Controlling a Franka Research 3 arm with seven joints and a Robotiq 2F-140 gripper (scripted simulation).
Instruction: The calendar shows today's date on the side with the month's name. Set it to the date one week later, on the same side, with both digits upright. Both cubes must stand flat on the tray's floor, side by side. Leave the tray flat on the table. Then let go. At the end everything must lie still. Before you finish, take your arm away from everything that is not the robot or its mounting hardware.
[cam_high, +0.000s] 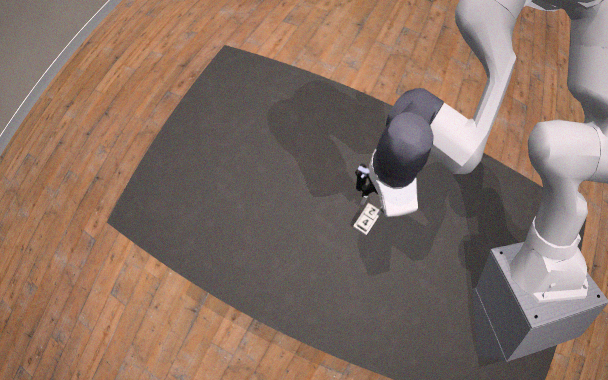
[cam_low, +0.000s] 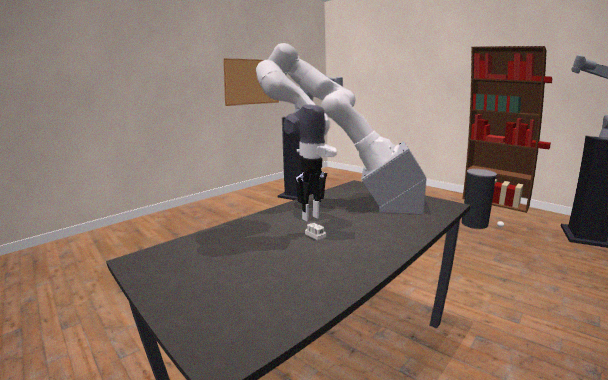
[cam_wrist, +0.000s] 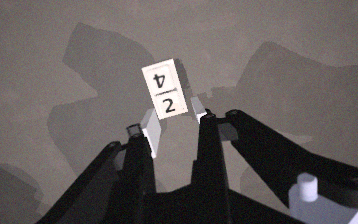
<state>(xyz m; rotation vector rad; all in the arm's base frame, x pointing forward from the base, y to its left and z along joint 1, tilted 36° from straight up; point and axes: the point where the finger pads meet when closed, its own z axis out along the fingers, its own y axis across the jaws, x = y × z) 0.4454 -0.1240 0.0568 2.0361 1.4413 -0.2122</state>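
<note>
Gripper (cam_wrist: 175, 122) partly open, holding nothing; two pale fingertips apart with a clear gap between them. In the wrist view, hanging above the calendar (cam_wrist: 165, 90) and not touching it, the near end of the calendar showing in the gap between the tips. In the exterior view, gripper (cam_low: 310, 214) pointing straight down, raised a little over the calendar (cam_low: 315, 231) and slightly to its far side.

One calendar only, resting flat on the dark table (cam_low: 280, 280), roughly in the middle of it, near the side of the arm's base. Two cubes in it, side by side: one with a 4 (cam_wrist: 160, 80) on its top face, one with a 2 (cam_wrist: 169, 105) on its top face. In the top view, same two digits legible on the calendar (cam_high: 367, 219), partly under the white wrist flange. Tray around the cubes hard to separate from them at this size; the side with the month's name not legible in any view.

One arm (cam_low: 320, 95), white, with a dark grey wrist section. Rising from the grey pedestal (cam_high: 505, 320) at the table's edge, bending up high, then folding forward and down, the last link vertical over the calendar.

Behind, one bookshelf (cam_low: 542, 100) with red books, one dark cylinder (cam_low: 479, 197) on the floor beside it.
</note>
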